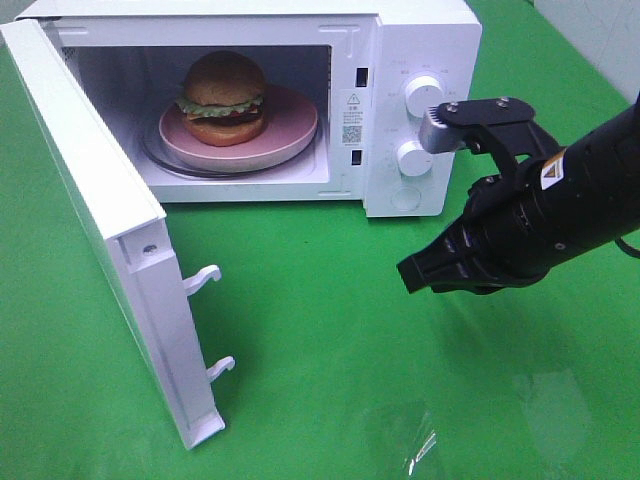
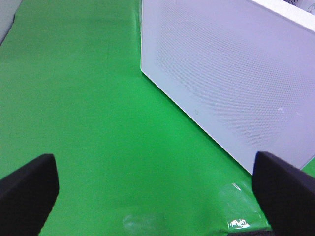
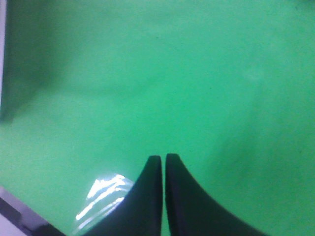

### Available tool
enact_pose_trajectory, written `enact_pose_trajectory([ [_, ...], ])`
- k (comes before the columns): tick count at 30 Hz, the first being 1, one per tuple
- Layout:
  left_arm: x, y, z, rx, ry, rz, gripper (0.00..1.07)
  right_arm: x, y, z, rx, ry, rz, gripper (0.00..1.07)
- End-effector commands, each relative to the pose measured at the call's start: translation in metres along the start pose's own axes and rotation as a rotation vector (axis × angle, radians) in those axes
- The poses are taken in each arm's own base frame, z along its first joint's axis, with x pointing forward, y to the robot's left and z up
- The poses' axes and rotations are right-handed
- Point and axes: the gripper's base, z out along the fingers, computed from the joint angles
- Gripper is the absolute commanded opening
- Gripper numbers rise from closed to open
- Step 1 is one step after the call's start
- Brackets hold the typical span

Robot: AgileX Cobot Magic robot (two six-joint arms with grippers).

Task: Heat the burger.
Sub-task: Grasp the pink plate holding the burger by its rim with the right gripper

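Burger (image 1: 224,97) sits on pink plate (image 1: 295,128) inside white microwave (image 1: 425,35), on glass tray (image 1: 165,162); microwave door (image 1: 95,220) hangs wide open on the left w/ two hooks sticking out. Right gripper (image 1: 418,272) floats over green cloth (image 1: 320,340) in front of lower knob (image 1: 414,158), well apart from burger; its jaws are pressed together w/ nothing between them. Left gripper (image 2: 153,164) shows only in left wrist view; its fingers (image 2: 29,189) are spread wide & empty, above green cloth, near a white dotted panel (image 2: 231,73).
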Motion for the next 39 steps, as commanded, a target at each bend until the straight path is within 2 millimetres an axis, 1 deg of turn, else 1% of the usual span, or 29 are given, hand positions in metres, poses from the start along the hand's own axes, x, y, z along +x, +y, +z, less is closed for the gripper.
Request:
enact_pose_trajectory([
  [1,0.002,0.000,-0.001,0.002,-0.015,0.001,1.01,-0.006,0.000,-0.009,-0.002,0.039,-0.430,0.03],
  [2,0.002,0.000,-0.001,0.002,-0.015,0.001,1.01,-0.006,0.000,-0.009,-0.002,0.039,-0.430,0.03],
  [3,0.002,0.000,-0.001,0.002,-0.015,0.001,1.01,-0.008,-0.001,-0.010,0.006,0.037,-0.609,0.04],
  [4,0.002,0.000,-0.001,0.002,-0.015,0.001,1.01,-0.008,-0.001,-0.010,0.006,0.037,-0.609,0.04],
  [5,0.002,0.000,-0.001,0.002,-0.015,0.001,1.01,-0.011,-0.001,-0.010,0.017,0.031,-0.763,0.06],
  [6,0.002,0.000,-0.001,0.002,-0.015,0.001,1.01,-0.011,-0.001,-0.010,0.017,0.031,-0.763,0.06],
  [7,0.002,0.000,-0.001,0.002,-0.015,0.001,1.01,-0.013,-0.002,-0.011,0.031,0.017,-0.906,0.07],
  [10,0.002,0.000,-0.001,0.002,-0.015,0.001,1.01,-0.014,-0.002,-0.011,0.040,0.008,-0.978,0.08],
  [12,0.002,0.000,-0.001,0.002,-0.015,0.001,1.01,-0.019,-0.004,-0.011,0.091,-0.024,-1.225,0.10],
  [13,0.002,0.000,-0.001,0.002,-0.015,0.001,1.01,-0.019,-0.004,-0.011,0.091,-0.024,-1.225,0.10],
  [14,0.002,0.000,-0.001,0.002,-0.015,0.001,1.01,-0.022,-0.005,-0.011,0.123,-0.034,-1.314,0.13],
  [15,0.002,0.000,-0.001,0.002,-0.015,0.001,1.01,-0.022,-0.005,-0.011,0.123,-0.034,-1.314,0.13],
  [16,0.002,0.000,-0.001,0.002,-0.015,0.001,1.01,-0.025,-0.007,-0.011,0.163,-0.050,-1.370,0.18],
  [19,0.002,0.000,-0.001,0.002,-0.015,0.001,1.01,-0.027,-0.007,-0.012,0.188,-0.067,-1.389,0.21],
  [20,0.002,0.000,-0.001,0.002,-0.015,0.001,1.01,-0.029,-0.007,-0.012,0.197,-0.079,-1.383,0.31],
  [21,0.002,0.000,-0.001,0.002,-0.015,0.001,1.01,-0.029,-0.007,-0.012,0.197,-0.079,-1.383,0.31],
  [23,0.002,0.000,-0.001,0.002,-0.015,0.001,1.01,-0.030,0.001,-0.011,0.204,-0.109,-1.389,0.59],
  [24,0.002,0.000,-0.001,0.002,-0.015,0.001,1.01,-0.030,0.001,-0.011,0.204,-0.109,-1.389,0.59],
  [25,0.002,0.000,-0.001,0.002,-0.015,0.001,1.01,-0.032,0.009,-0.010,0.207,-0.135,-1.390,0.73],
  [26,0.002,0.000,-0.001,0.002,-0.015,0.001,1.01,-0.032,0.009,-0.010,0.207,-0.135,-1.390,0.73],
  [27,0.002,0.000,-0.001,0.002,-0.015,0.001,1.01,-0.037,0.015,-0.007,0.204,-0.144,-1.374,0.86],
  [28,0.002,0.000,-0.001,0.002,-0.015,0.001,1.01,-0.037,0.015,-0.007,0.204,-0.144,-1.374,0.86],
  [29,0.002,0.000,-0.001,0.002,-0.015,0.001,1.01,-0.043,0.020,-0.004,0.201,-0.151,-1.359,0.93],
  [33,0.002,0.000,-0.001,0.002,-0.015,0.001,1.01,-0.054,0.028,0.002,0.205,-0.164,-1.371,0.94],
  [34,0.002,0.000,-0.001,0.002,-0.015,0.001,1.01,-0.061,0.034,0.007,0.204,-0.167,-1.390,0.93],
  [35,0.002,0.000,-0.001,0.002,-0.015,0.001,1.01,-0.061,0.034,0.007,0.204,-0.167,-1.390,0.93],
  [37,0.002,0.000,-0.001,0.002,-0.015,0.001,1.01,-0.068,0.036,0.012,0.201,-0.170,-1.393,0.93],
  [38,0.002,0.000,-0.001,0.002,-0.015,0.001,1.01,-0.076,0.040,0.020,0.198,-0.172,-1.400,0.92],
  [39,0.002,0.000,-0.001,0.002,-0.015,0.001,1.01,-0.076,0.040,0.020,0.198,-0.172,-1.400,0.92],
])
